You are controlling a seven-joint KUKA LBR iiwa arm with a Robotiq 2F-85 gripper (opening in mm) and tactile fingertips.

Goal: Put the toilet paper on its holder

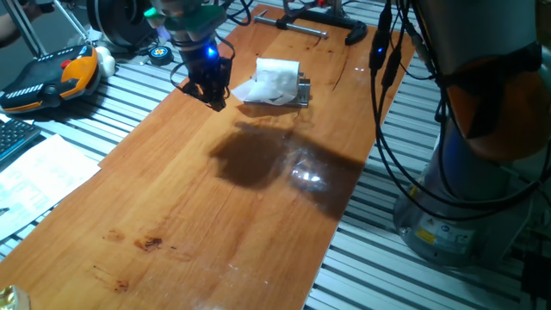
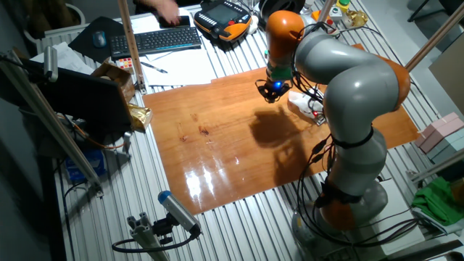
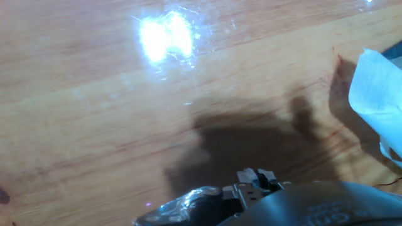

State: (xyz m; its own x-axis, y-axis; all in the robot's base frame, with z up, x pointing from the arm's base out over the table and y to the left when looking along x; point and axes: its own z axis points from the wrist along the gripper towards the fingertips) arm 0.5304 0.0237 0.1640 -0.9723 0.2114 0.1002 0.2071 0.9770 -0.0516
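Note:
The toilet paper is a small white roll with a loose sheet trailing to its left. It lies on the wooden table at the far side, against the shiny grey metal holder. My gripper hangs well above the table, a little to the left of the roll and apart from it. Its black fingers are shut and hold nothing. In the hand view only the edge of the white paper shows at the right, and the fingers show at the bottom. The other fixed view shows the roll just right of the gripper.
A long black clamp lies at the table's far end. An orange teach pendant, a tape roll and printed sheets lie off the left edge. A keyboard is beyond. The robot's base and cables stand at the right.

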